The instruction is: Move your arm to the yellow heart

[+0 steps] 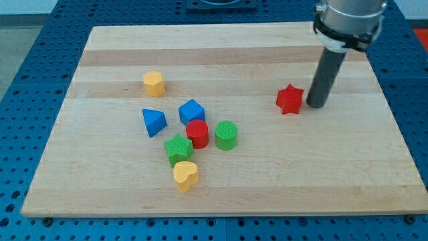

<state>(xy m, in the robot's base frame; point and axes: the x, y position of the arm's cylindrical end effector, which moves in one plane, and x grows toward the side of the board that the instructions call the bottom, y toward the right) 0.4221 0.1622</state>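
The yellow heart [185, 175] lies near the view's bottom, left of centre, on the wooden board [267, 167]. My tip [315, 105] rests on the board at the view's right, just right of the red star [289, 100], far from the yellow heart. A green star [178, 148] sits just above the heart.
A red cylinder [197, 134], a green cylinder [227, 135], a blue cube [191, 112] and a blue triangular block [153, 122] cluster above the heart. A yellow hexagonal block [154, 84] lies further up at the left. Blue perforated table surrounds the board.
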